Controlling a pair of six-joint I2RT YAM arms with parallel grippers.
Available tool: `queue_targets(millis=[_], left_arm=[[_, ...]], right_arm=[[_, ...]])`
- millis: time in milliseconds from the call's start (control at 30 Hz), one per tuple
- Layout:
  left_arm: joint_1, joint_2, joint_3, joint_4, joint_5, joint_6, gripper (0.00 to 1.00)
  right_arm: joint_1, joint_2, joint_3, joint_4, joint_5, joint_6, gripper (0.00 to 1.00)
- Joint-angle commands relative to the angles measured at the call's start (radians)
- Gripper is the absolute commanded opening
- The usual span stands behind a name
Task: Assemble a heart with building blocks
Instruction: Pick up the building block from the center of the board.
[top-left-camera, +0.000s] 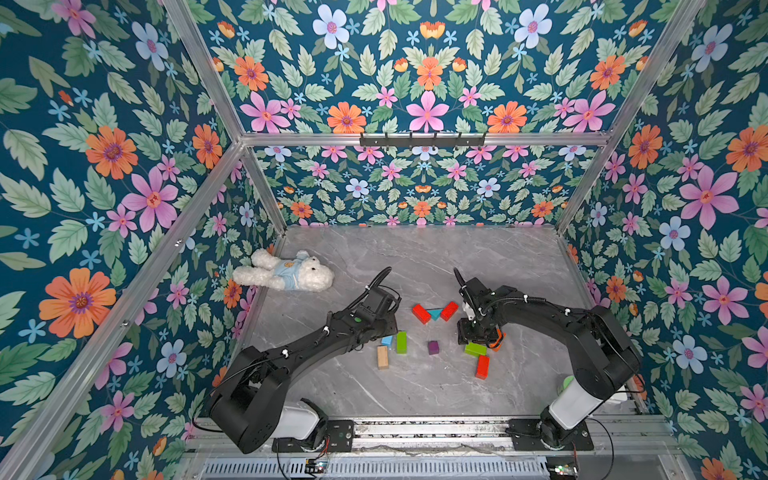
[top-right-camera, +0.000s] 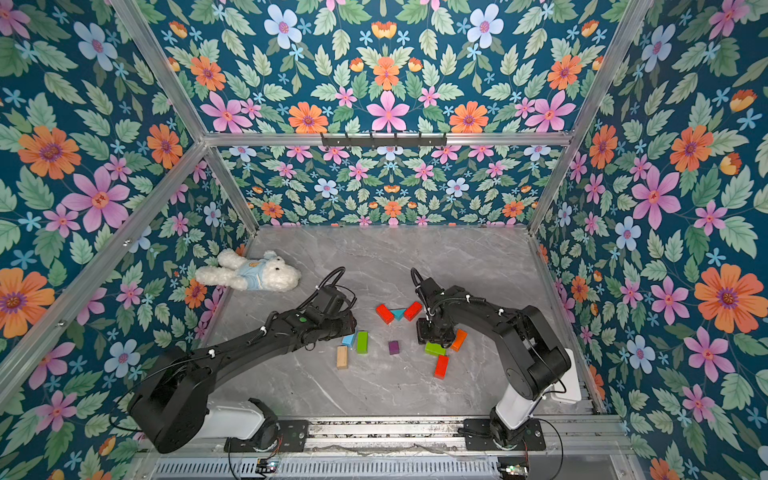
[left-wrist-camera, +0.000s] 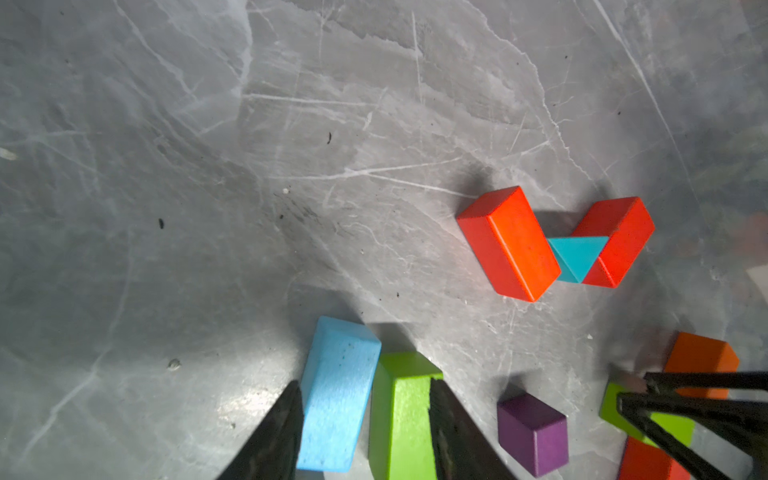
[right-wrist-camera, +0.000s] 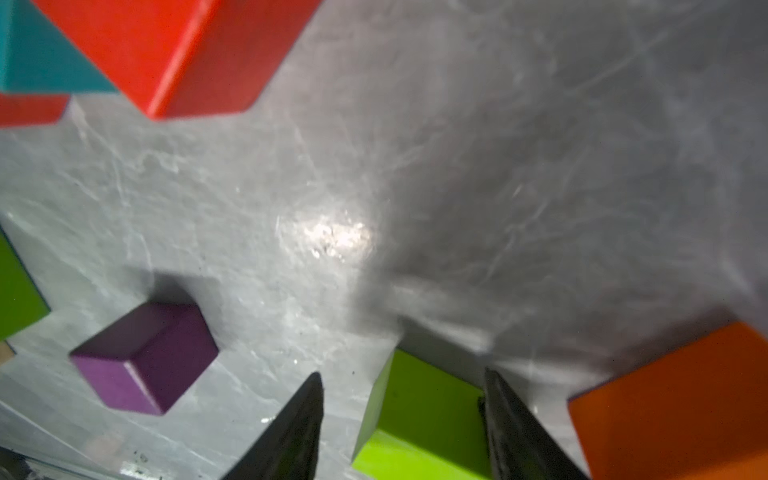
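Black left fingers (left-wrist-camera: 278, 436) stand part open astride two bars that lie side by side on the grey marbled bench (left-wrist-camera: 208, 208). A light blue bar (left-wrist-camera: 338, 395) is close against one finger and a green bar (left-wrist-camera: 401, 419) close against the other. The two bars touch at their far ends and gape slightly nearer the wrist, and both rest flat on the bench. Just behind these fingers, towards the arm's base, lies a natural-wood bar (top-left-camera: 382, 356).

The right fingers (right-wrist-camera: 291, 436) are likewise part open, straddling a second green bar (right-wrist-camera: 419, 415). One finger touches its edge and the other stands clear of it, so they have hold of nothing. On their outer side, just beside that bar, sits a tilted orange bar (right-wrist-camera: 673, 399). Behind them, towards the base, is a lone red bar (top-left-camera: 482, 366).

Between the two pairs of fingers a purple cube (top-left-camera: 433, 347) stands alone. Slightly farther out, also between them, is all there is of the heart (top-left-camera: 435, 312): two red bars (left-wrist-camera: 509, 245) leaning apart in a V, with a teal triangle (left-wrist-camera: 577, 255) wedged in the notch. Well beyond the left fingers, at the bench's left edge, lies a white plush bear (top-left-camera: 286, 272).
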Motion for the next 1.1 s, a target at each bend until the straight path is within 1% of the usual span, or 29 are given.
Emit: queue_targets(millis=[0,67,200,333,467,533,667,767,900,967,1067], left_arm=[[0.002,0.012,0.007,0.021,0.017,-0.011,0.51],[0.003,0.01,0.004,0.023,0.015,-0.01,0.5],[0.004,0.003,-0.012,0.032,0.01,-0.013,0.5],[0.004,0.006,-0.022,0.038,0.014,-0.016,0.49],[0.005,0.011,-0.026,0.043,0.015,-0.013,0.49],[0.006,0.014,-0.022,0.041,0.018,-0.01,0.49],[0.006,0.014,-0.025,0.041,0.02,-0.01,0.48],[0.005,0.012,-0.027,0.042,0.02,-0.008,0.47],[0.006,0.001,-0.03,0.035,0.016,-0.004,0.47],[0.008,0.002,-0.031,0.037,0.014,-0.004,0.47],[0.008,0.016,-0.02,0.036,0.024,-0.002,0.47]], right_arm=[[0.017,-0.035,-0.019,-0.032,0.035,0.042,0.6],[0.018,-0.038,-0.028,-0.051,0.057,0.044,0.6],[0.026,-0.034,-0.026,-0.087,0.086,0.032,0.54],[0.032,-0.02,-0.011,-0.107,0.106,0.031,0.44],[0.031,-0.013,-0.007,-0.122,0.123,0.036,0.42],[0.031,-0.019,-0.008,-0.127,0.131,0.034,0.43],[0.031,-0.018,0.004,-0.145,0.117,0.028,0.49],[0.032,-0.006,0.007,-0.16,0.112,0.024,0.46],[0.04,-0.035,-0.018,-0.174,0.116,0.005,0.6],[0.043,-0.057,-0.024,-0.171,0.094,0.006,0.62],[0.067,-0.072,-0.016,-0.188,0.099,0.015,0.64]])
